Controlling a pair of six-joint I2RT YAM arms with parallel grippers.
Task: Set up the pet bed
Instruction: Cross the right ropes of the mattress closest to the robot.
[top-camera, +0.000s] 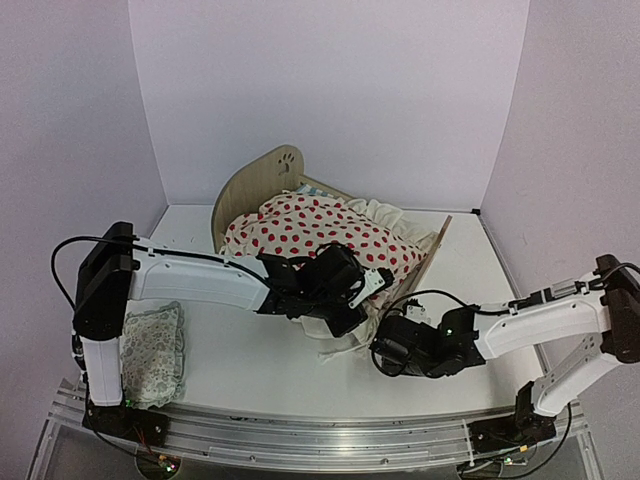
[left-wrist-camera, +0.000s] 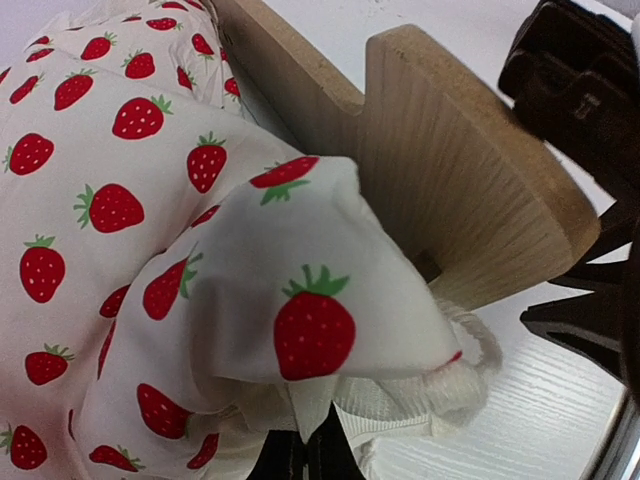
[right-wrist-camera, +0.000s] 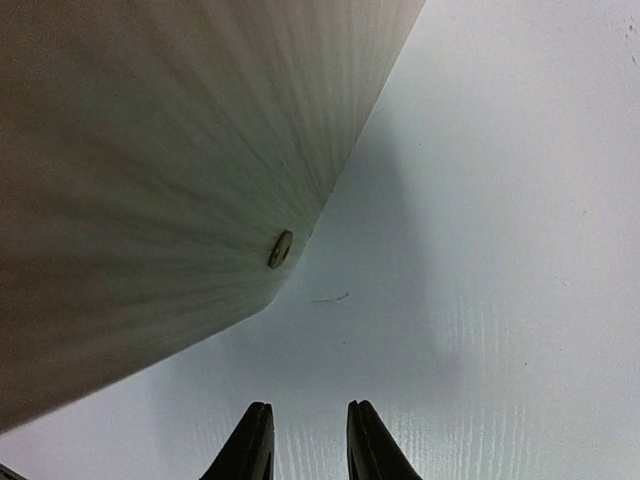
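pinching blanket (left-wrist-camera: 150, 250) against pet bed (left-wrist-camera: 470, 170) frame, left gripper (left-wrist-camera: 300, 458) sits nearest; right gripper (right-wrist-camera: 308, 440) slightly spread, empty, frame up-left.

The left arm (top-camera: 190, 272) and right arm (top-camera: 545, 320) are rounded white shells with bulky black joints and black wrists. A thin black cable (top-camera: 432, 294) loops just behind the right gripper (right-wrist-camera: 308, 435), which ends in two black, tapered fingers (right-wrist-camera: 255, 445) with ridged inner faces.
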